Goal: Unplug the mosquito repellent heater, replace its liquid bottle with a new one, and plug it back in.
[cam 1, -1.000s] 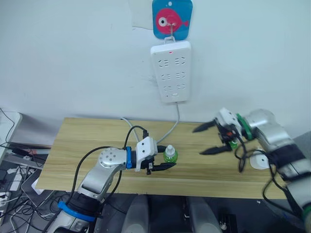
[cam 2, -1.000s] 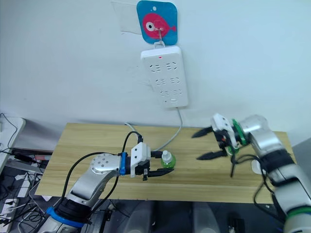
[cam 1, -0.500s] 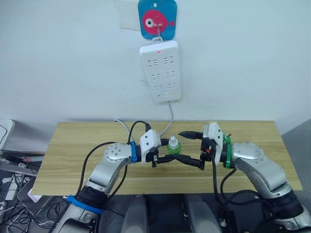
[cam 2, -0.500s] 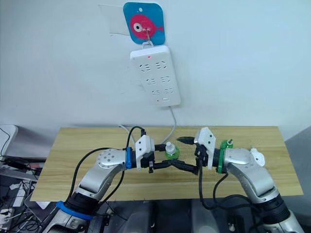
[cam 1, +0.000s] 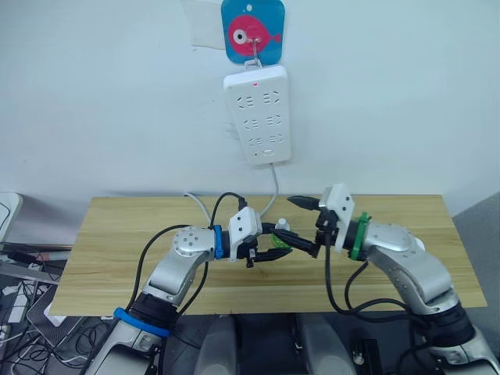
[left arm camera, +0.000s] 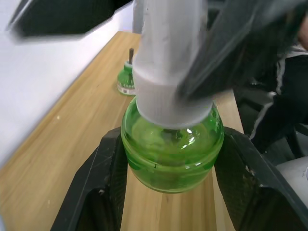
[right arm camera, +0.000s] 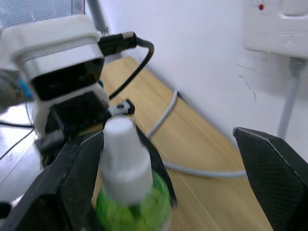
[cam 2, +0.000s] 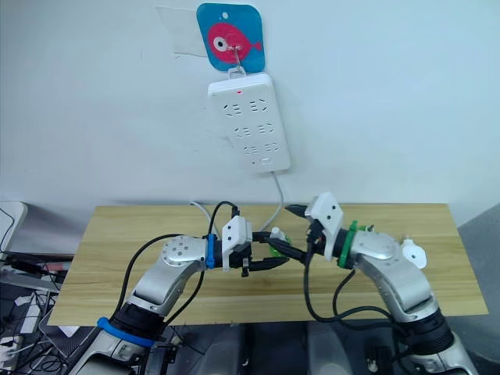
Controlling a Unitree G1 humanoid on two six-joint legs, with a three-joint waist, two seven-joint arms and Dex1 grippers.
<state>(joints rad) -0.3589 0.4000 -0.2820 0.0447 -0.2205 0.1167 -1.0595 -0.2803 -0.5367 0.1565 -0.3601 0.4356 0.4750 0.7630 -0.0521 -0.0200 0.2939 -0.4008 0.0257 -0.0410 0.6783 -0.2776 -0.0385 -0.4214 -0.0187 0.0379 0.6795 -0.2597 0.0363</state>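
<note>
Left gripper (cam 1: 269,251) fingers pinch the green capped bottle (left arm camera: 172,144) above mid-bench (cam 1: 109,242). Right gripper (cam 1: 306,225) fingers spread around its white cap (right arm camera: 122,151). A second, uncapped bottle (left arm camera: 126,81) stands nearer the right edge, the heater (cam 2: 412,254) beside it, unplugged. Power strip (cam 1: 258,115) hangs empty; swap and replug remain.

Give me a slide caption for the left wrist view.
Left pincer shut on green bottle; second bottle stands behind on table.
</note>
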